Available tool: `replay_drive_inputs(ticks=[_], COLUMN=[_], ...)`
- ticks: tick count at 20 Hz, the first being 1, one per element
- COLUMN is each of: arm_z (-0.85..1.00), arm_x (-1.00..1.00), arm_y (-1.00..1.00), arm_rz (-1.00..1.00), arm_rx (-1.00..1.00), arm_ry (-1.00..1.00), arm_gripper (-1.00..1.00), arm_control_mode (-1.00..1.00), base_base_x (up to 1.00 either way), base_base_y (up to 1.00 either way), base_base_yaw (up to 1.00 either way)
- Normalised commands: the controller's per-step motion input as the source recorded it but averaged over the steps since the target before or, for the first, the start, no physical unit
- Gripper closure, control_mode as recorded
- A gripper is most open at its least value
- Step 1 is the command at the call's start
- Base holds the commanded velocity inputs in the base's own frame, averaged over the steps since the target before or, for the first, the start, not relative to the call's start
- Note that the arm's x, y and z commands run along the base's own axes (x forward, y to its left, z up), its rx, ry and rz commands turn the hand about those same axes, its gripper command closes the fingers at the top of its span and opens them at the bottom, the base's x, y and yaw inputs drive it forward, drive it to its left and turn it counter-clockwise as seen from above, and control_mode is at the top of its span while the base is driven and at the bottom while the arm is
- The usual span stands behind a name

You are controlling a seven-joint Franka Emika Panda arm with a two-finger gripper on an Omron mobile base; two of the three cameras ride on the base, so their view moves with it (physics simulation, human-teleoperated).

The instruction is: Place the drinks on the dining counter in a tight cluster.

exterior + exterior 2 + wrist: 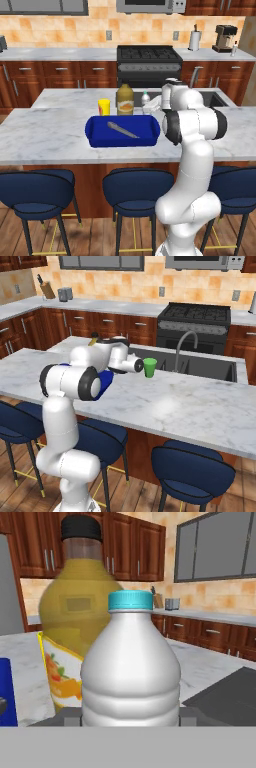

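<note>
Blue-capped water bottle (pixel 130 667) is clamped by the fingers, just beside the juice jug (pixel 125 99), for clustering.

**Setting: home kitchen, rendered**

Marble island tabletop (pixel 45 135) with built-in sink (pixel 200 367) and curved faucet (pixel 184 346); navy stools (pixel 132 187) at its 6 o'clock edge. At 12 o'clock: black range (pixel 149 62), microwave (pixel 150 5) above. Cherry-wood cabinets (pixel 60 72), tan tile backsplash (pixel 65 30). Coffee machine (pixel 225 38) and paper-towel roll (pixel 194 40) toward 1 o'clock. Wood plank floor (pixel 135 491).
</note>
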Motion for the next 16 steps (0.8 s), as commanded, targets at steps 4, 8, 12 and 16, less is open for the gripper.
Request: replay_drive_inputs(ticks=[4,8,12,16], arm_z=[-0.1,-0.07,-0.08,-0.06], arm_x=[0.0,0.0,0.0,0.0], arm_y=[-0.02,-0.02,0.0,-0.01], arm_rz=[0.0,0.0,0.0,0.0], arm_rx=[-0.02,-0.01,-0.01,0.0], arm_ry=[0.0,0.0,0.0,0.0], arm_gripper=[1.0,1.0,1.0,1.0], arm_control_mode=[-1.0,-1.0,-1.0,-1.0], base_base_x=[0.0,0.0,0.0,0.0], base_base_y=[0.0,0.0,0.0,0.0], base_base_yaw=[0.0,0.0,0.0,0.0])
